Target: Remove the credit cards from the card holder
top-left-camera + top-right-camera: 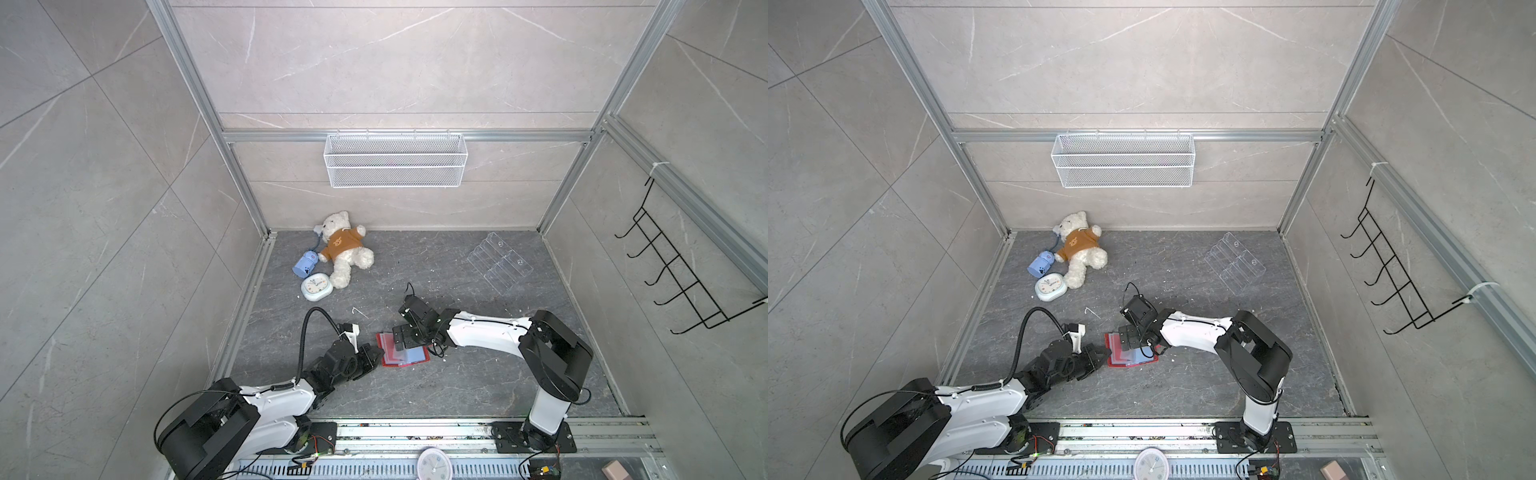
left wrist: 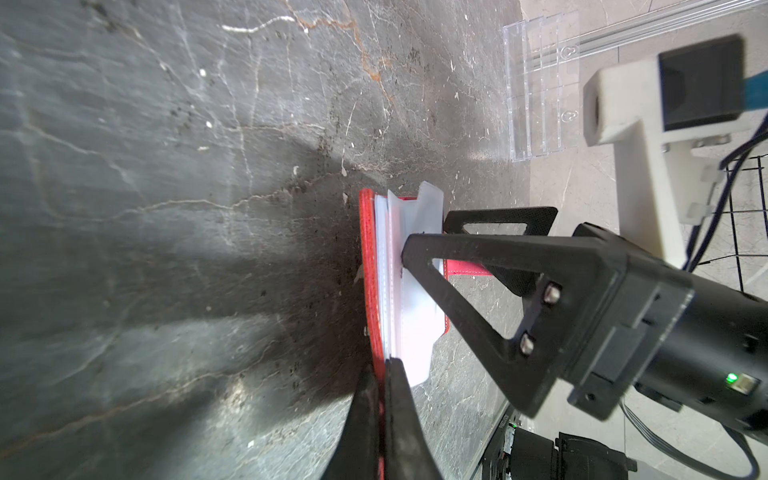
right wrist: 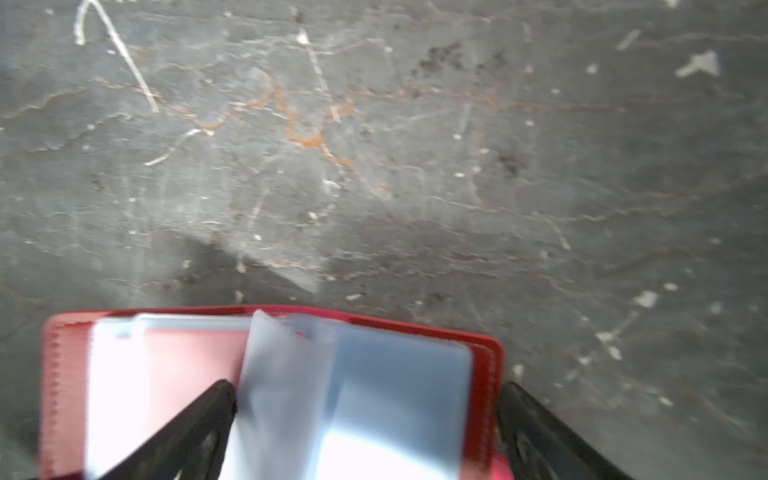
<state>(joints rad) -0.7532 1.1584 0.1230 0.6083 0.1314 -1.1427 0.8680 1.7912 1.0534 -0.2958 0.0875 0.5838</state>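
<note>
Open red card holder (image 1: 409,355) on dark tabletop (image 1: 457,378), teddy bear (image 1: 343,249) well beyond.

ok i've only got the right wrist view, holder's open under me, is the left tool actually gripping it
Observer: Yes. In the left wrist view the left tool is shut on the edge of the card holder, on its red cover.
Operator: and how does my own tool sit
Observer: The right tool is open. One fingertip touches the pale sleeves, and the other stands beyond the raised sleeve.
Operator: anything further back i could bump
Observer: In both top views a clear acrylic rack lies farther back and to the right, well apart from the holder.
</note>
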